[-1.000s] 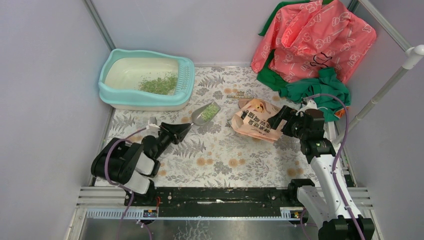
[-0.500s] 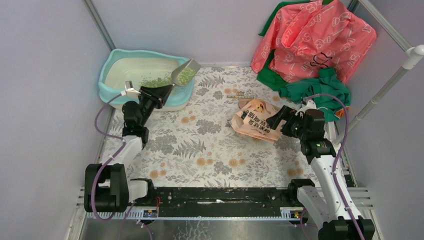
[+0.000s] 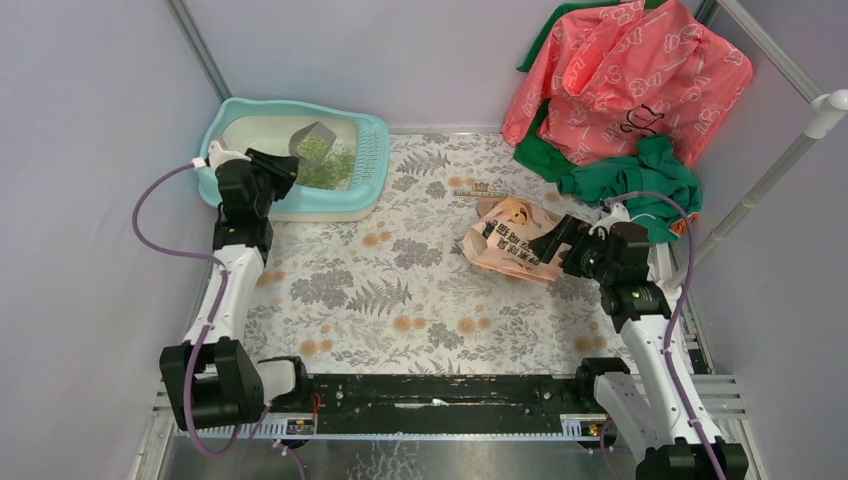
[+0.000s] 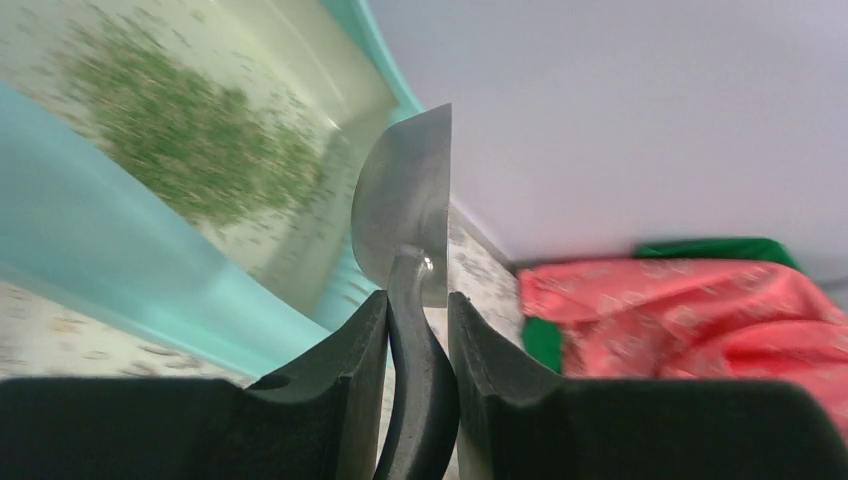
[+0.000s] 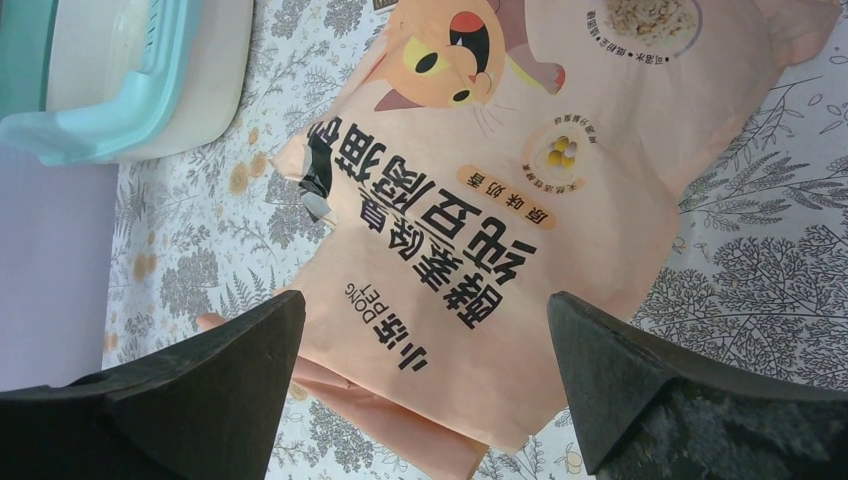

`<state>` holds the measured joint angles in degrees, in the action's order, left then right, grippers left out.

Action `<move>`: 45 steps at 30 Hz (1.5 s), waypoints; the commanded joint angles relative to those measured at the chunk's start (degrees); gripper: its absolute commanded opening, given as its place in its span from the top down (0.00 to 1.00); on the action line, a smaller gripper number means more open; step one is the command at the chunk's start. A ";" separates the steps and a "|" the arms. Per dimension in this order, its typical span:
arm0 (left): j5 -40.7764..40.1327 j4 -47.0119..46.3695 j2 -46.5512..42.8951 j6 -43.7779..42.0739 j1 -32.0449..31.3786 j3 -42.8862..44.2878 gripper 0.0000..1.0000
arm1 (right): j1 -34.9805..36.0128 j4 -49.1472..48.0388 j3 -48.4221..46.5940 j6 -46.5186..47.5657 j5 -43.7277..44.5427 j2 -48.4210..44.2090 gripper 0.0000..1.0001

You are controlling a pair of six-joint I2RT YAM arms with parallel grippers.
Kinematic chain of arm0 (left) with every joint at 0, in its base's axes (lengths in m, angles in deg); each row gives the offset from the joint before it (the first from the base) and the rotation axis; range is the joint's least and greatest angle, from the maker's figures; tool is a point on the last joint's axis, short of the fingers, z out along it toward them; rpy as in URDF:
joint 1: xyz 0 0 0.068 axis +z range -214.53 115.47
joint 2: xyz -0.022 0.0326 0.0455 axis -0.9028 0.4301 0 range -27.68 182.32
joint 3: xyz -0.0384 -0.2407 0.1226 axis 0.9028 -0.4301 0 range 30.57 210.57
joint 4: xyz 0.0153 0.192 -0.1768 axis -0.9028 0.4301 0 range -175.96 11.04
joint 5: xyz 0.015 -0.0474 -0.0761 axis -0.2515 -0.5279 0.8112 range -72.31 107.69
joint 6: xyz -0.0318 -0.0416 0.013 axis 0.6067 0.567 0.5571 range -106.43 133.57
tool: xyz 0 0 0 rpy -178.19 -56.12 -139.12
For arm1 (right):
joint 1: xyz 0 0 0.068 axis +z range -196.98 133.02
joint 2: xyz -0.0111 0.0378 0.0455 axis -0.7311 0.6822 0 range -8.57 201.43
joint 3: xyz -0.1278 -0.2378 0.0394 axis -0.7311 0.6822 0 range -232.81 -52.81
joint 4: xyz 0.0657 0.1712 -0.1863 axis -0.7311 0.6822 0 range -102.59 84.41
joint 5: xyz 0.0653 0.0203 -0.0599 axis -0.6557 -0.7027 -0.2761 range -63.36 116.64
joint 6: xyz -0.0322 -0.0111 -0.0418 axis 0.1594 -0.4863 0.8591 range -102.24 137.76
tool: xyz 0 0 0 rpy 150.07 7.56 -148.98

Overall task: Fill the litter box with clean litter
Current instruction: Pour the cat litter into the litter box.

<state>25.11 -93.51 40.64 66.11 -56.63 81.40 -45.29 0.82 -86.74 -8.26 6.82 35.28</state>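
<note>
Left tool (image 4: pixel 418 312) is clamped narrow on the dark handle of a grey scoop (image 4: pixel 405 215), holding it tilted above the litter box (image 3: pixel 372 150), over the cream inner pan. Green granules show in the scoop's bowl. Clean litter (image 3: pixel 328 172) lies in a grainy heap inside the litter box, toward its slotted-rim end. Well apart from the litter box, to its right on the table (image 3: pixel 420 300), the right tool (image 5: pixel 422 310) hangs with jaws wide over a pink-orange printed bag (image 5: pixel 520 170), gripping nothing.
</note>
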 commanded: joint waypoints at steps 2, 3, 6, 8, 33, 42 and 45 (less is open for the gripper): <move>-15.59 11.83 0.88 -13.28 -0.45 8.21 1.00 | -0.18 -3.17 0.13 -0.99 -2.43 -0.88 0.00; -18.45 12.74 1.00 -14.83 -1.25 8.90 1.00 | -0.18 -3.40 0.24 -1.03 -2.59 -0.80 0.00; -25.93 14.95 1.96 -17.69 -4.17 11.04 1.00 | -0.14 -3.73 0.63 -0.95 -2.05 -0.77 0.00; -31.21 15.48 3.63 -20.92 -7.19 12.85 1.00 | -0.15 -4.00 0.66 -0.88 -2.07 -0.54 0.00; -75.46 8.19 20.62 -62.37 -24.78 27.64 1.00 | -0.18 -5.17 1.04 0.46 -3.63 1.59 0.00; -55.34 27.81 12.93 -45.26 -35.77 37.49 0.99 | -0.17 -3.62 -0.89 0.90 -2.45 1.65 0.00; -35.46 29.53 9.45 -32.83 -36.81 36.23 0.99 | -0.18 -2.49 -2.15 1.30 -1.60 1.68 0.00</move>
<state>-33.77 -67.85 57.29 16.38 -91.44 115.41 -45.29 -2.09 -85.32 -8.22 4.64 37.34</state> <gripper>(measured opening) 0.326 0.995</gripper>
